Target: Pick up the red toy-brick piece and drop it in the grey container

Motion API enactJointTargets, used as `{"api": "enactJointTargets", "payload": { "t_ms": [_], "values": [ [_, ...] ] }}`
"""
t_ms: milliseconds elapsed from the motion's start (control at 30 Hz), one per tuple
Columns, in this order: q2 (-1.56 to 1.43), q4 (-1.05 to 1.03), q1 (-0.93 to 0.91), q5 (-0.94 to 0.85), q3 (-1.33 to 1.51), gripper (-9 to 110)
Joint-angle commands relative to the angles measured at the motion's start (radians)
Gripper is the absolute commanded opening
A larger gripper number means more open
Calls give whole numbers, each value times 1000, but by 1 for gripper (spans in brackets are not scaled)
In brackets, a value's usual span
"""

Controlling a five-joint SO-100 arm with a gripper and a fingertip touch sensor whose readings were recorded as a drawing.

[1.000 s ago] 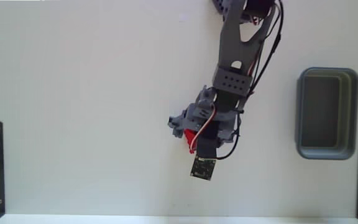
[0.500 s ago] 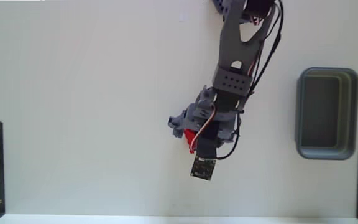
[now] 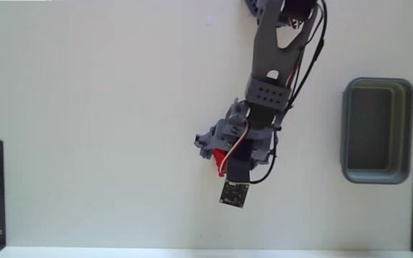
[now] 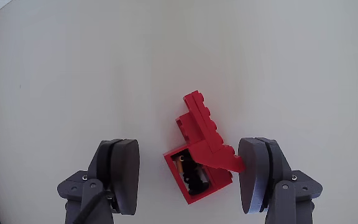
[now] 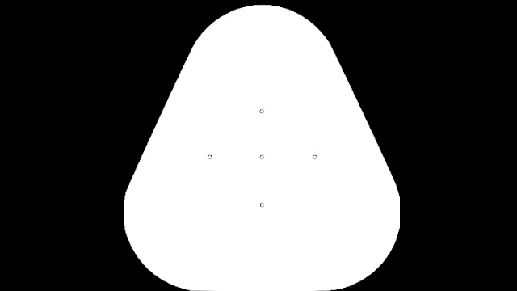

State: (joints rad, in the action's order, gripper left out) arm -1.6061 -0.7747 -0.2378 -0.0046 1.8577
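Tool over the brick

Your tool stands wide around the red brick; its right-hand finger touches the brick on the tabletop.

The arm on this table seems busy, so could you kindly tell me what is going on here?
The arm has its tool lowered over the red piece on the white table. In the wrist view the tool is open, with the piece lying between its fingers, close to or touching the right one and clear of the left. Nothing is lifted yet. The grey tray sits apart, at the right in the fixed view.
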Motion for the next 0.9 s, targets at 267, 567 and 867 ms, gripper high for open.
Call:
{"api": "enactJointTargets", "payload": {
  "t_ms": [267,567,867],
  "values": [
    [-62,12,-24,5,-3,94],
    [-62,12,-24,5,-3,91],
    [-62,12,-24,5,-3,89]
  ]
}}
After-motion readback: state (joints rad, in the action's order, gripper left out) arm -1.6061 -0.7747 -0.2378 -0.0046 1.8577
